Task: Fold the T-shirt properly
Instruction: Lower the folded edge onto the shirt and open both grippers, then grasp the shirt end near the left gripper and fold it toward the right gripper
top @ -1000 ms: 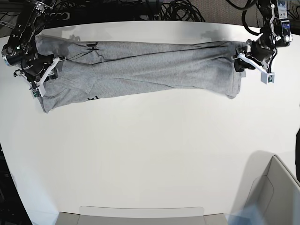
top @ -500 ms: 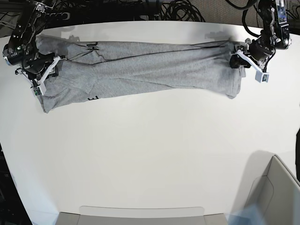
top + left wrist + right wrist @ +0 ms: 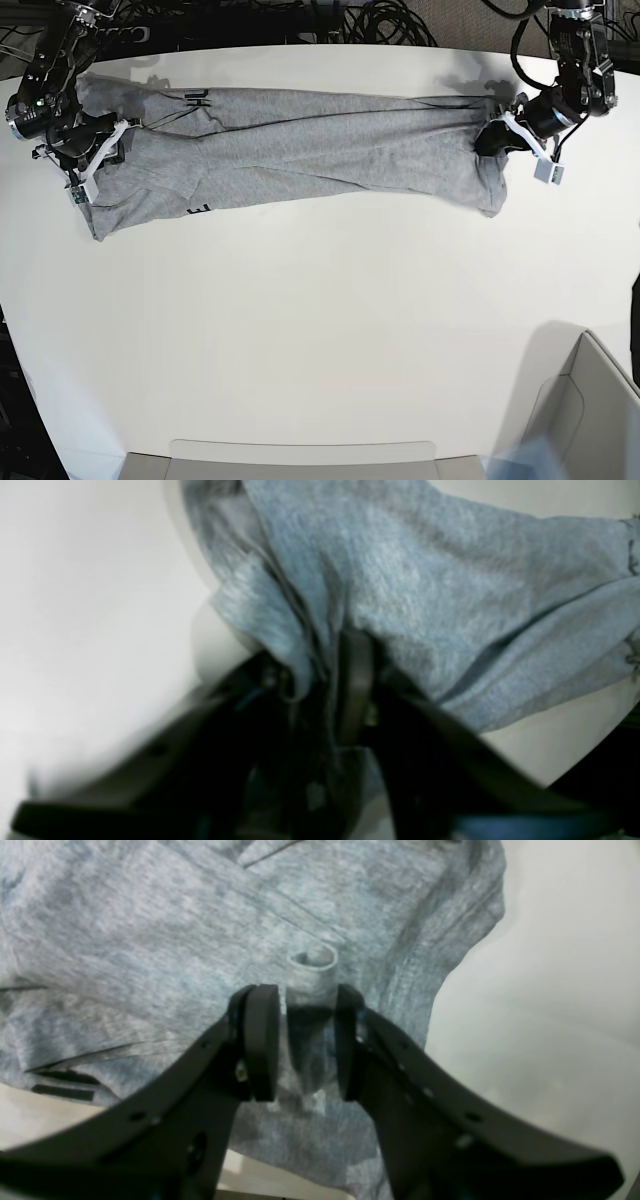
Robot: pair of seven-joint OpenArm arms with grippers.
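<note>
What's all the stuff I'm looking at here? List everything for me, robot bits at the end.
T-shirt: one, heather grey with a bit of black lettering showing, stretched in a long band across the far part of the table.
Table: one, white, fills most of the base view.
Box: one, pale grey, near right corner of the base view, only partly in frame.
Cables: a black tangle, behind the table's far edge.
Left gripper: one, black, at the shirt's end on the base view's right, jaws closing on bunched cloth.
Right gripper: one, black, at the shirt's other end, a fold of cloth between its pads.
</note>
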